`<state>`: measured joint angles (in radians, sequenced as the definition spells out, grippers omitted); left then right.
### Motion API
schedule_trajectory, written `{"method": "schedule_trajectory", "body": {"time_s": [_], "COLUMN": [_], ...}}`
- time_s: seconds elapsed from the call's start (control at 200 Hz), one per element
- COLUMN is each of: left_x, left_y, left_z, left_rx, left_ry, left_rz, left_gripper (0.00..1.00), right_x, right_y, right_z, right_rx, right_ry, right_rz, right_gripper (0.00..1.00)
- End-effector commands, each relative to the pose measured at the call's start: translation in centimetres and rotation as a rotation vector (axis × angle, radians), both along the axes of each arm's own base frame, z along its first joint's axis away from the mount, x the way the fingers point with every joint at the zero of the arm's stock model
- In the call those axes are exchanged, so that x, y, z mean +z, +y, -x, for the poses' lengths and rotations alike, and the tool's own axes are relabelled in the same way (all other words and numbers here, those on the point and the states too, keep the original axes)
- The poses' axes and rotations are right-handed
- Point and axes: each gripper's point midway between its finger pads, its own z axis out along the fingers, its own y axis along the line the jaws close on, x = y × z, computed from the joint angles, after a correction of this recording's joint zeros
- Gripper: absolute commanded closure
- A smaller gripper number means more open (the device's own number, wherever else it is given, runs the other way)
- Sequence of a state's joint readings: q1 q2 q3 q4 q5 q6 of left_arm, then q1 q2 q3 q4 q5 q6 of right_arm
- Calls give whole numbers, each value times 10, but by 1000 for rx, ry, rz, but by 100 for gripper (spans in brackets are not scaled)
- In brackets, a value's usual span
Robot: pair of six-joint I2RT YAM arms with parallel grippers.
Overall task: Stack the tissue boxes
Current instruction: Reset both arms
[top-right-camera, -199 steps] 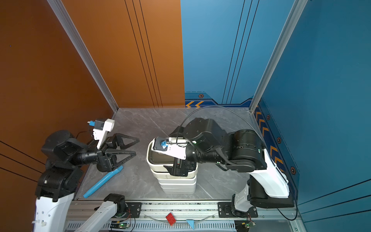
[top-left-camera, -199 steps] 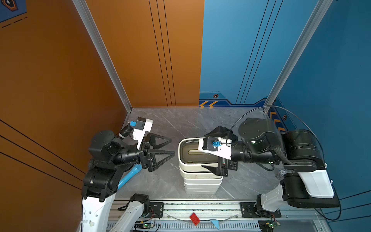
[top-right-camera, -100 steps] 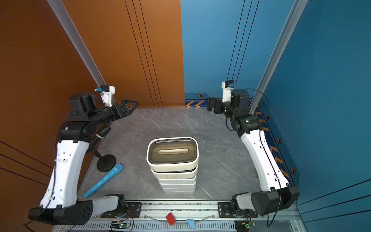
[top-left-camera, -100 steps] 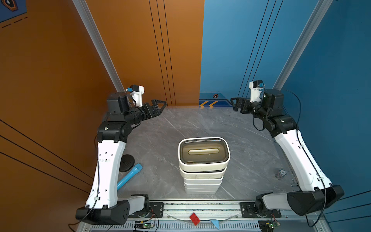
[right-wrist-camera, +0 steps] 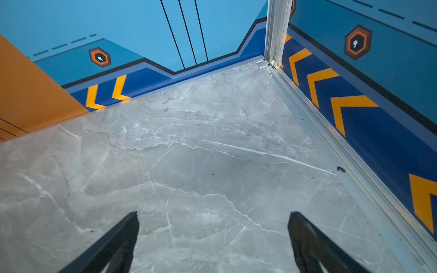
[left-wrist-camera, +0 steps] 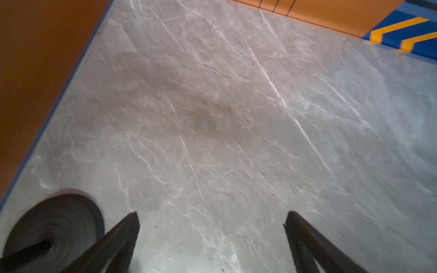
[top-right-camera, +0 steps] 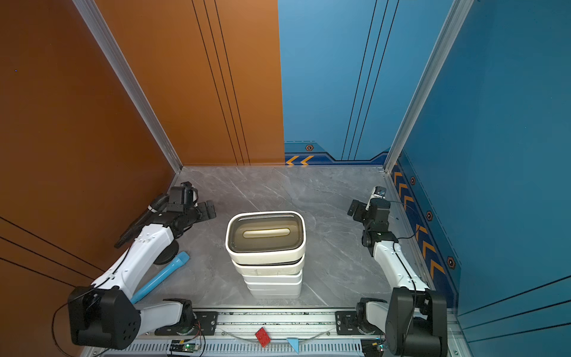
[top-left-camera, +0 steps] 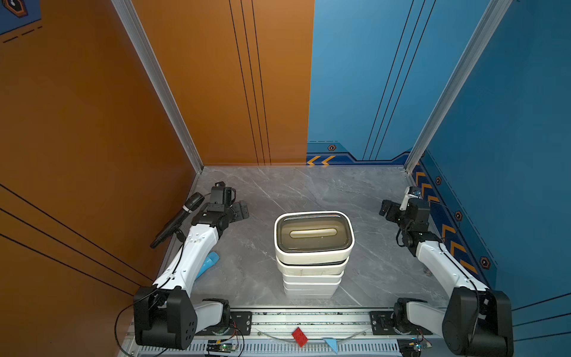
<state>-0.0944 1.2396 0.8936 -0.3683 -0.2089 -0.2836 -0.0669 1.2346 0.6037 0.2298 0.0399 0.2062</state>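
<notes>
The tissue boxes stand as one stack [top-left-camera: 312, 282] [top-right-camera: 273, 282] in the middle of the grey marble table. A rounded cream box with a dark-brown, oval-slotted lid [top-left-camera: 313, 235] [top-right-camera: 265, 233] is on top, a second cream box lies under it, and flat white boxes sit below. My left gripper [top-left-camera: 239, 210] [top-right-camera: 207, 210] is open to the left of the stack, well apart from it. The right gripper [top-left-camera: 386, 211] [top-right-camera: 353, 210] is open far to the right. In both wrist views the left gripper [left-wrist-camera: 211, 217] and right gripper [right-wrist-camera: 212, 216] have only bare table between their fingers.
A black microphone [top-left-camera: 176, 221] on a round base [left-wrist-camera: 54, 222] leans by the orange left wall, beside my left arm. A blue tube [top-right-camera: 160, 278] lies at the front left. A red brick [top-left-camera: 299, 336] sits on the front rail. The back wall is half orange, half blue, and the right wall is blue.
Both arms have left the stack: a second ago they were at the top box, then rose toward the back corners, and are now still moving above the table at the sides. The stack has not moved.
</notes>
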Motion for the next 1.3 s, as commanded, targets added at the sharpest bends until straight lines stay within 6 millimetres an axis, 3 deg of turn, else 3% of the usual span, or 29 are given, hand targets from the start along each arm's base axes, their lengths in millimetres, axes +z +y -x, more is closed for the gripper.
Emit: {"method": "schedule_trajectory", "body": {"time_s": [0.0, 0.19, 0.355, 0.431, 0.556, 0.611, 0.686, 0.731, 0.806, 0.851, 0.891, 0.936, 1.297], "left_x": [4, -27, -55, -55, -57, -52, -60, -70, -61, -67, -68, -67, -71], "left_y": [14, 1, -8, -15, -17, -5, 3, 0, -3, -4, -5, -4, 8], "left_z": [-17, -23, -31, -37, -38, -36, -28, -27, -28, -27, -31, -37, -39], "left_rx": [19, -80, -123, -163, -191, -124, -126, -160, -165, -184, -194, -186, -131], "left_ry": [-158, -265, -300, -292, -356, -407, -423, -448, -505, -449, -449, -460, -420], "left_rz": [-186, -282, -284, -333, -375, -363, -277, -250, -259, -247, -244, -246, -229], "left_gripper": [2, 2, 2, 2, 2, 2, 2, 2, 2, 2, 2, 2, 2], "right_x": [7, -3, -12, -39, -27, -23, -34, -46, -54, -61, -62, -62, -62], "right_y": [3, 24, 22, 19, 27, 22, 25, 33, 43, 39, 32, 24, 26], "right_z": [-16, -25, -5, 16, 25, 20, 11, 5, -7, -8, -13, -13, -11], "right_rx": [15, 73, 58, 47, 84, 64, 107, 155, 193, 181, 146, 123, 91], "right_ry": [-137, -106, -84, -38, -142, -206, -199, -190, -206, -97, -106, -116, -92], "right_rz": [107, 205, 218, 222, 278, 223, 164, 161, 178, 176, 155, 126, 191], "right_gripper": [0, 0, 0, 0, 0, 0, 0, 0, 0, 0, 0, 0, 0]}}
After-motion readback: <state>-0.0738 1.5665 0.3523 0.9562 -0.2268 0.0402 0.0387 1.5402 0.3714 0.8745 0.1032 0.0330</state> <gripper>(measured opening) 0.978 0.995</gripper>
